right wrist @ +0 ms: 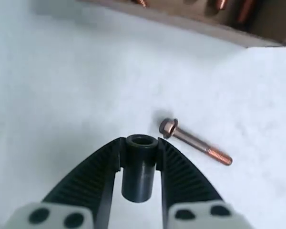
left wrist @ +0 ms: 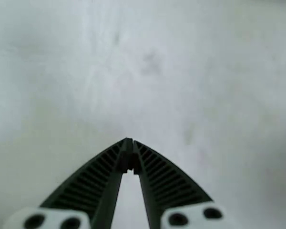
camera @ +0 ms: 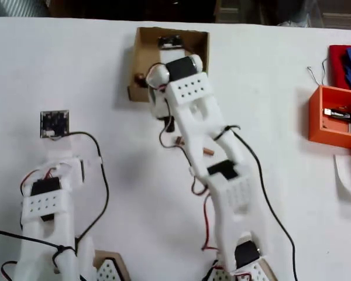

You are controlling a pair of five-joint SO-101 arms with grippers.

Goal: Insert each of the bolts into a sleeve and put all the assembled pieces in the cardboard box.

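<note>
My right gripper [right wrist: 140,144] is shut on a black sleeve [right wrist: 138,174], held upright with its hole showing, just above the white table. A copper bolt [right wrist: 194,143] lies flat on the table close beside the sleeve. The cardboard box [right wrist: 214,26] lies beyond it with copper-coloured pieces inside. In the high view the right arm stretches to the box [camera: 141,50], its gripper [camera: 167,122] just in front of the box's near edge, and two copper bolt ends [camera: 179,141] [camera: 207,151] peek out beside the arm. My left gripper [left wrist: 128,153] is shut on nothing over bare table at the left.
An orange bin [camera: 319,120] holding a small part stands at the right edge, with red and blue cloth [camera: 344,63] behind it. The small black board [camera: 54,123] with a cable at the end of the left arm [camera: 45,202] is its wrist camera. Cables trail between the arms.
</note>
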